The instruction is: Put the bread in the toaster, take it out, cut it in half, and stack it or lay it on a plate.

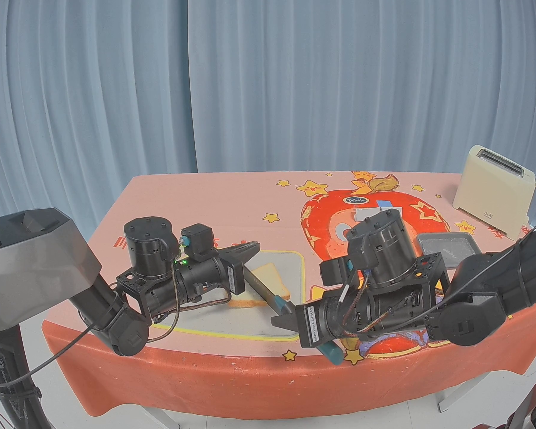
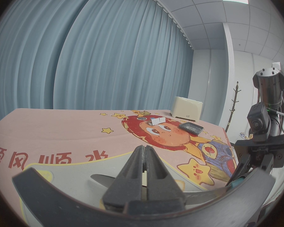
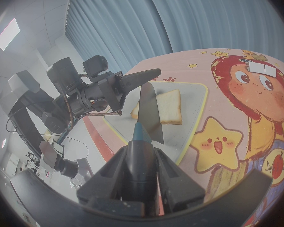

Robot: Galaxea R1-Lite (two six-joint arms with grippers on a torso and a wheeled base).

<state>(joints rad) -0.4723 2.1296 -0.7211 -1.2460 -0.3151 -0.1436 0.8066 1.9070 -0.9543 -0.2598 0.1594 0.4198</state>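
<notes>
Blue-grey curtains (image 1: pixel 280 61) hang behind a table under a pink cloth (image 1: pixel 208 198) printed with stars and a cartoon apple-faced girl. Low over its near edge, the right gripper (image 1: pixel 292 323) is clamped on the teal handle of a knife (image 1: pixel 265 290). In the right wrist view this gripper (image 3: pixel 142 152) has its fingers tight on either side of the handle, and the blade (image 3: pixel 150 111) runs away from it across a slice of bread (image 3: pixel 170 106). The bread (image 1: pixel 274 278) lies flat on a grey, yellow-edged cutting mat (image 1: pixel 220 320), with the larger part on one side of the blade and a narrow part on the other. Whether it is cut through cannot be told. The left gripper (image 1: pixel 253 248) sits just beside the bread near the knife tip, its fingers (image 2: pixel 134 161) pressed together and holding nothing. Farther out on the robot's right a dark tray (image 1: pixel 448 247) rests on the cloth. A cream toaster (image 1: pixel 495 190) stands beyond it at the far corner.
</notes>
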